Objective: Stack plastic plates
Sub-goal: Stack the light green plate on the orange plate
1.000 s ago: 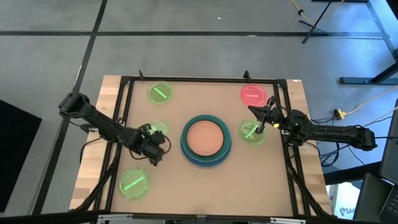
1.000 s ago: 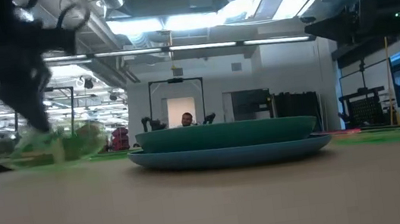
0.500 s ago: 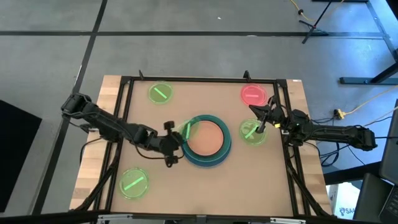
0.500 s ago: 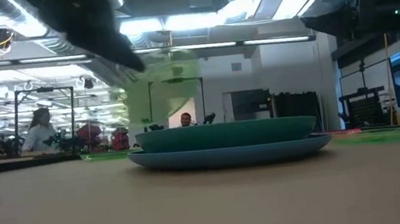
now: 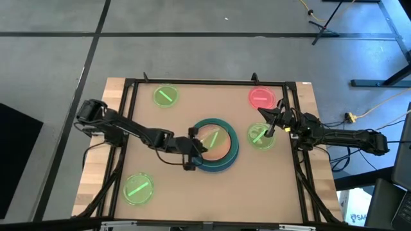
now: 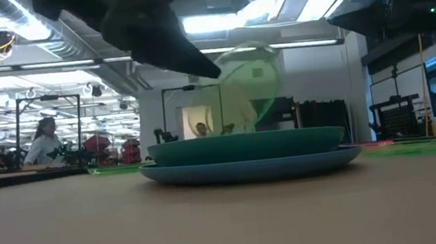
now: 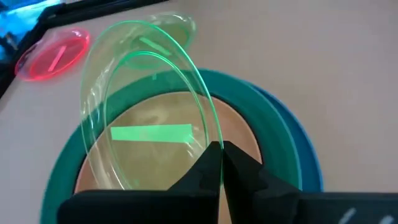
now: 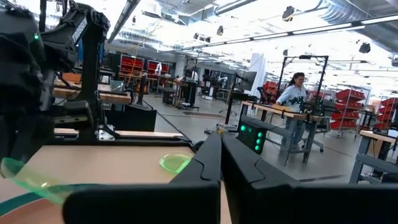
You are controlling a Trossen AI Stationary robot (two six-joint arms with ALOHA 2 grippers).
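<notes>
The left arm is stretched from the left edge of the table toward the middle, its links lying low and almost in one line in the high view. The left gripper point(image 5: 194, 145) is at the end of this reach, raised off the table surface. In the left wrist view its two dark fingers point(image 7: 208, 168) are pressed together, with almost no gap between them. The right arm comes in from the right side of the table. The right gripper point(image 5: 268, 122) hangs near the right edge, and its fingers appear to be closed, judging from the right wrist view.
</notes>
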